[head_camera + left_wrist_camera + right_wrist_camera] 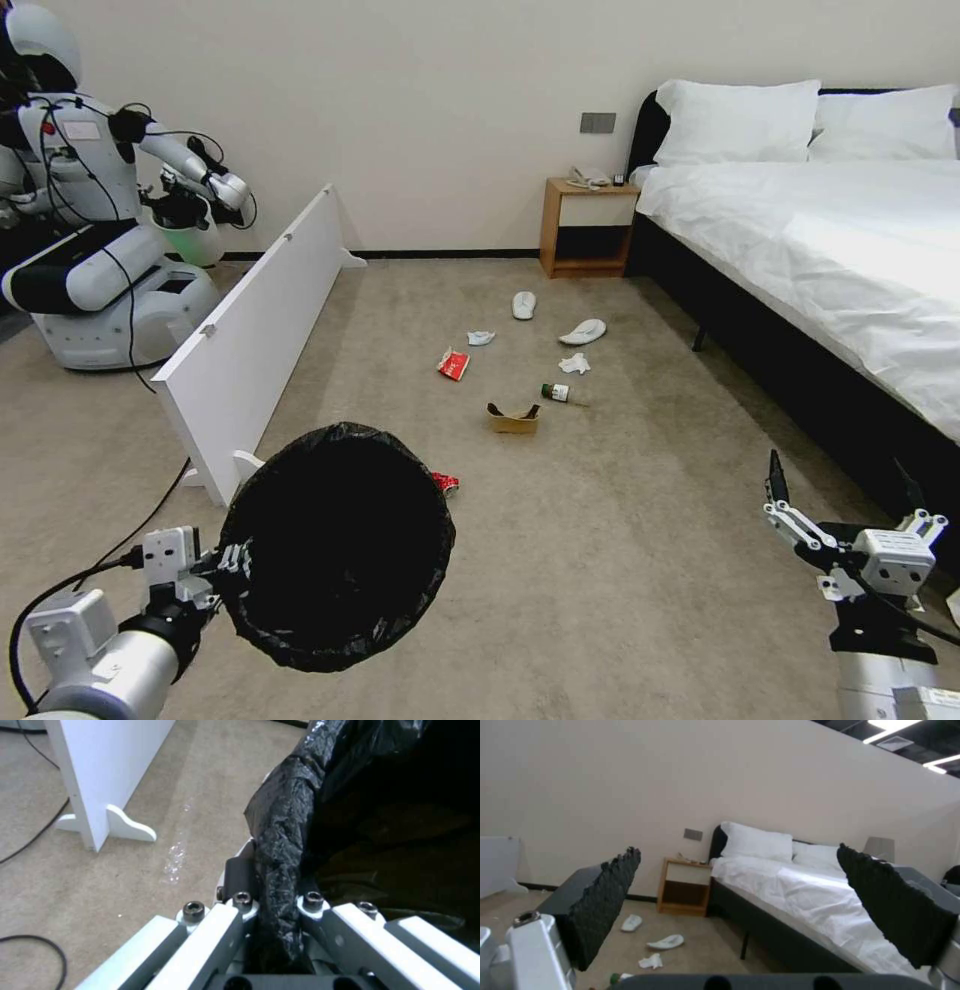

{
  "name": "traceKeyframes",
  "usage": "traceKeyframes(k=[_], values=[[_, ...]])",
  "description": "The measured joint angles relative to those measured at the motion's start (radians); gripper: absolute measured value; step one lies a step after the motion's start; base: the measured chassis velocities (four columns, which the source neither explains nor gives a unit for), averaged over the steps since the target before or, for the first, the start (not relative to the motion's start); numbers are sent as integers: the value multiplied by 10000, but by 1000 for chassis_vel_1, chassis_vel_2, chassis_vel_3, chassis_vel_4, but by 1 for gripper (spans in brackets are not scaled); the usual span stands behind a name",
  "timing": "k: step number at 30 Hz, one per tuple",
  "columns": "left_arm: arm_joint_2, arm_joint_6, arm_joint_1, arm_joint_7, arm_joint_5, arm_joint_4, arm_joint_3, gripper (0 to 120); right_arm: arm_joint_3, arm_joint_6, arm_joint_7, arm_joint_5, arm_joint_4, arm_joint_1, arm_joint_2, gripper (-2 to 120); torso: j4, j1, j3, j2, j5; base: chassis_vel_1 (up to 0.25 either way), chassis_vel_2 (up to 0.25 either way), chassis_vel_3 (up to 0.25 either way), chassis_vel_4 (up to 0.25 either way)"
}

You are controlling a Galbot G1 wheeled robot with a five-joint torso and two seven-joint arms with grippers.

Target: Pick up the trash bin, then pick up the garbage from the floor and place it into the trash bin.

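The trash bin (335,545), lined with a crinkly black bag, hangs above the carpet at my lower left. My left gripper (232,572) is shut on its rim; the left wrist view shows the bag (285,832) pinched in the left gripper (276,888). Garbage lies ahead on the floor: a red can (446,484) half hidden behind the bin, a cardboard scrap (513,418), a small bottle (556,392), a red-and-white wrapper (453,364), tissues (574,364), and two white slippers (524,305) (583,331). My right gripper (840,480) (750,896) is open and empty, near the bed.
A long white panel (255,330) stands on feet at the left, with a black cable (130,540) beside it. Behind it another robot (90,220) holds a pale bin (190,235). A bed (830,270) lines the right side; a wooden nightstand (588,228) stands at the wall.
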Motion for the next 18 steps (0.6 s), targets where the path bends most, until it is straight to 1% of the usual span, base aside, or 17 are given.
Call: traceKeyframes(k=[1,2,3,4,6,8,9,11,12,13,15,18], values=[[0,0,0,0,0,0,0,2,0,0,0,0,0,0,0,100,0,0,0,0,0,0,0,0,0],[131,189,170,-230,-140,-58,-39,2,-1,-27,5,51,-25,11,-30,100,1,0,0,0,0,0,0,0,0],[131,189,170,-230,-140,-58,-39,2,-1,-27,5,51,-25,11,-30,100,1,0,0,0,0,0,0,0,0],[267,415,324,-515,-500,-107,-76,2,-2,-65,10,108,-43,23,-60,100,4,0,0,1,-1,0,0,0,0],[432,690,482,-765,-932,-148,-141,2,-1,-104,14,173,-66,34,-88,100,2,0,0,1,-2,0,0,0,0],[469,760,506,-866,-1073,-156,-166,2,0,-114,15,186,-76,34,-93,100,1,0,0,1,-1,0,0,0,0],[563,871,549,-1184,-1562,-179,-240,2,-1,-123,15,196,-108,30,-101,100,1,0,0,1,-2,0,0,0,0],[597,888,565,-1268,-1717,-182,-259,2,-4,-123,14,196,-123,29,-104,100,2,0,0,1,-2,0,0,0,0],[699,891,610,-1411,-1991,-173,-302,2,-14,-116,14,200,-184,27,-112,100,1,0,0,1,-2,0,0,0,0],[699,891,610,-1411,-1991,-173,-302,2,-14,-116,14,200,-184,27,-112,100,1,0,0,1,-2,0,0,0,0],[784,894,650,-1610,-2109,-23,-324,2,-11,-91,39,204,-347,26,-125,100,1,0,0,1,-1,0,0,0,0],[784,895,651,-1609,-2034,156,-317,2,-23,-35,91,205,-517,10,-127,100,0,0,0,1,-2,0,0,0,0]])
